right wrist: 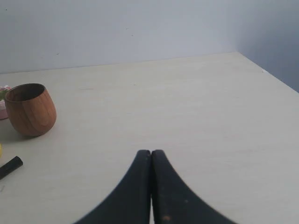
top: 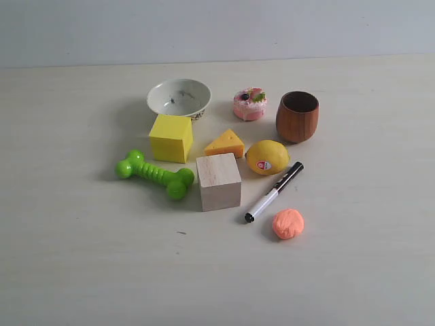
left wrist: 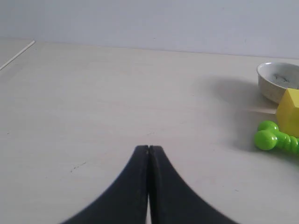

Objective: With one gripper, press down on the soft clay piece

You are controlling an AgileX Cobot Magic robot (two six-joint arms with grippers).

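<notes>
Clay (top: 288,223) sits on the table (top: 81,258) at the near right edge of the clutter, rounded, top unobstructed. Closest neighbour is the marker (top: 274,192), lying diagonally just beside the clay's left, white tip toward the clay side, not touching. Lemon (top: 267,157) is behind the marker, red sticker facing the camera, with the marker's black cap just beside it. Wood block (top: 218,181) is left of the marker. Cheese wedge (top: 225,144) is behind the block, between the yellow cube (top: 170,138) and the lemon. Green bone toy (top: 154,174) lies in front of the cube, its end close to the block. Back row: bowl (top: 179,98), toy cake (top: 249,104), cup (top: 297,116).

Left gripper (left wrist: 148,148): fingers pressed together, nothing between them, above bare table, with bowl, cube and bone toy off to one side. Right gripper (right wrist: 151,152): same, fingers together, nothing held, with the cup and the marker's cap end at the frame edge.

Bowl: white, only dark printed marks show inside. Cup: brown wood, upright, interior in shadow, can't tell contents.

Surface: pale, matte, faint grain. Plain light grey wall behind.
</notes>
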